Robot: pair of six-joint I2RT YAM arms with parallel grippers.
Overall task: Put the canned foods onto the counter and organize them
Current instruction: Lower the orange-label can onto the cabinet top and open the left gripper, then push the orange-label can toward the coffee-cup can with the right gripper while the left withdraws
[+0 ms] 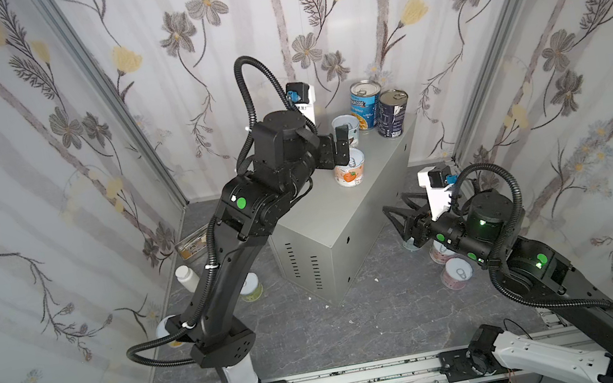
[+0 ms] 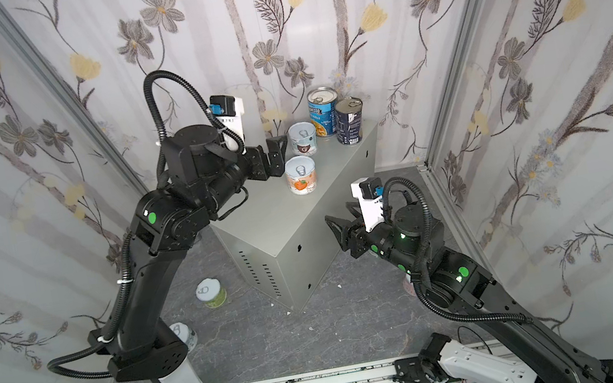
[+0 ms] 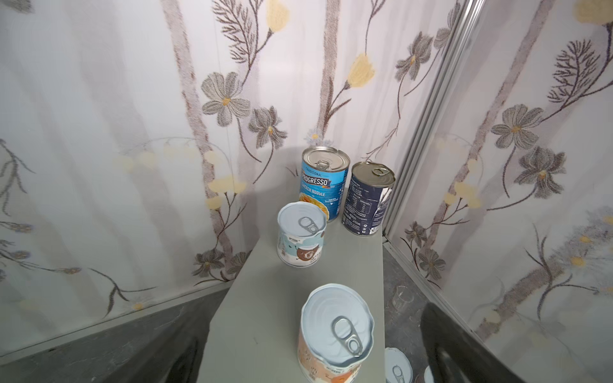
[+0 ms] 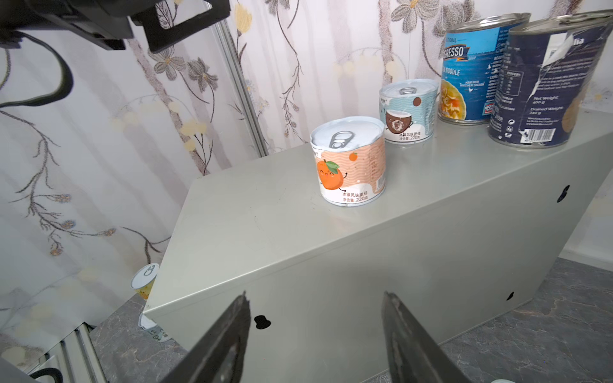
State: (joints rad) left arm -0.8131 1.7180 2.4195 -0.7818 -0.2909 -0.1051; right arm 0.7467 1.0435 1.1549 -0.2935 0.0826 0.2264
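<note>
Progresso tin (image 3: 323,189), navy tin (image 3: 366,202), coconut can (image 3: 300,238) and orange can (image 4: 348,165) stand on the counter (image 4: 265,225). Left gripper (image 2: 277,157) hangs released above it; right gripper (image 4: 315,295) gapes empty beside its long wall.

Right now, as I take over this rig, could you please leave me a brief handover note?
Left tool: open, empty, beside the orange can on the box.
Right tool: open, empty, low, facing the box's side.
Done: four cans upright on the box: blue soup tin, navy tin, coconut can, orange can.
Left: at least five short cans on the dark floor: green can, lid-up can under the left arm, pink can and two neighbours under the right arm.
</note>
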